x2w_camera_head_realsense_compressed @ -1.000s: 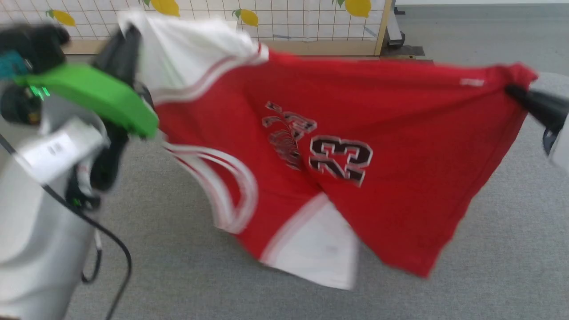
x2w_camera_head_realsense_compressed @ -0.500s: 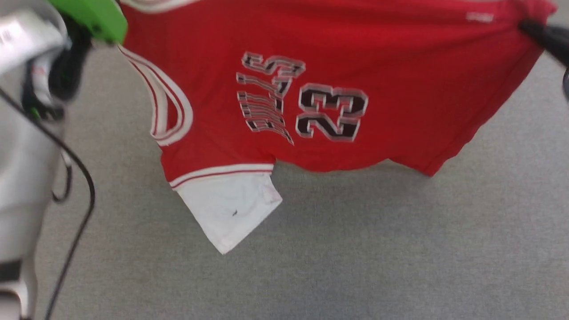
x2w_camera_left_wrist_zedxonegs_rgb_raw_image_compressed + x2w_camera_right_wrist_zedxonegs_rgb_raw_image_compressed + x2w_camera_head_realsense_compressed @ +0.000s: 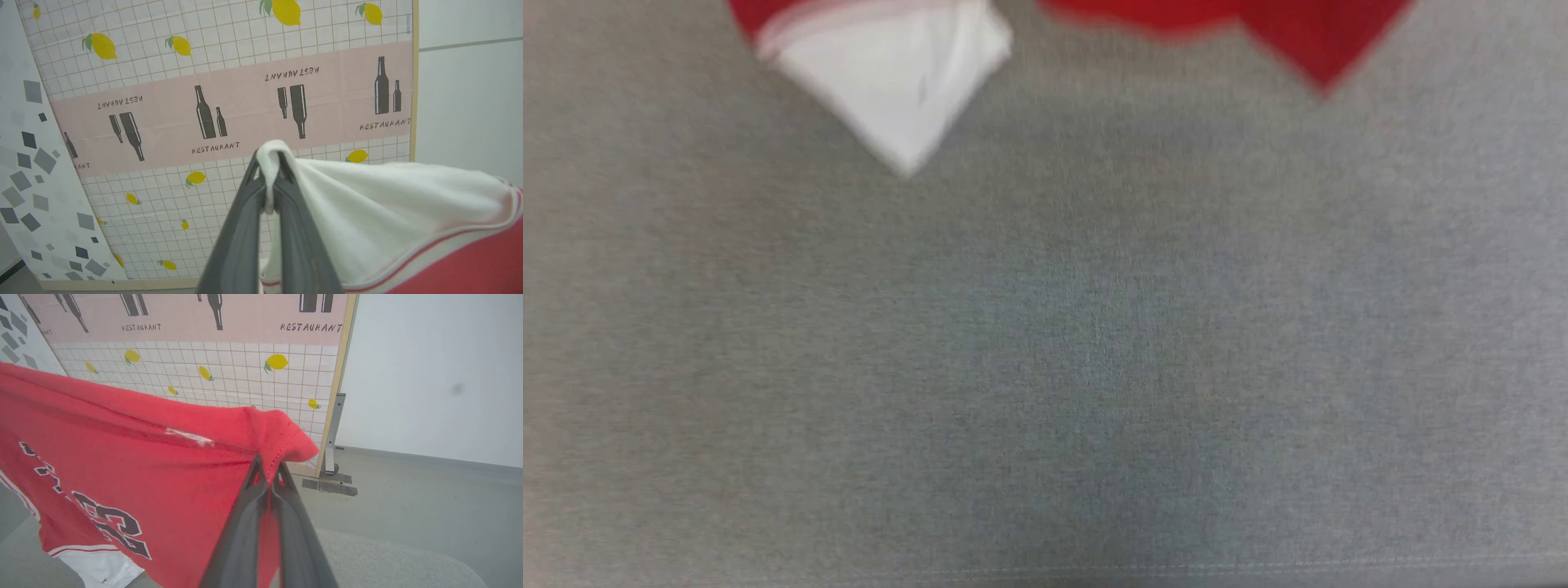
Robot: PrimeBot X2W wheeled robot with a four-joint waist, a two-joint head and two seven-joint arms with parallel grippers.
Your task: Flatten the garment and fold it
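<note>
The garment is a red jersey T-shirt with white sleeves, held up in the air and stretched between both grippers. In the left wrist view my left gripper (image 3: 269,163) is shut on the edge of a white sleeve (image 3: 388,212). The right wrist view has my right gripper (image 3: 267,469) shut on a red corner of the garment (image 3: 122,457), whose dark "23" graphic (image 3: 110,526) faces the camera. In the head view the garment's lowest parts hang at the top edge: a white sleeve tip (image 3: 890,90) and a red hem corner (image 3: 1315,41), blurred.
A grey fabric-covered surface (image 3: 1045,367) lies below the garment. Behind stands a panel with lemon and bottle prints (image 3: 229,81), its metal foot (image 3: 333,437) on the grey floor (image 3: 429,498). A white wall (image 3: 429,375) is at the right.
The head camera has tilted down, so the garment has slid to the top edge of its view and both arms have left it. Both grippers stay shut on the garment.
</note>
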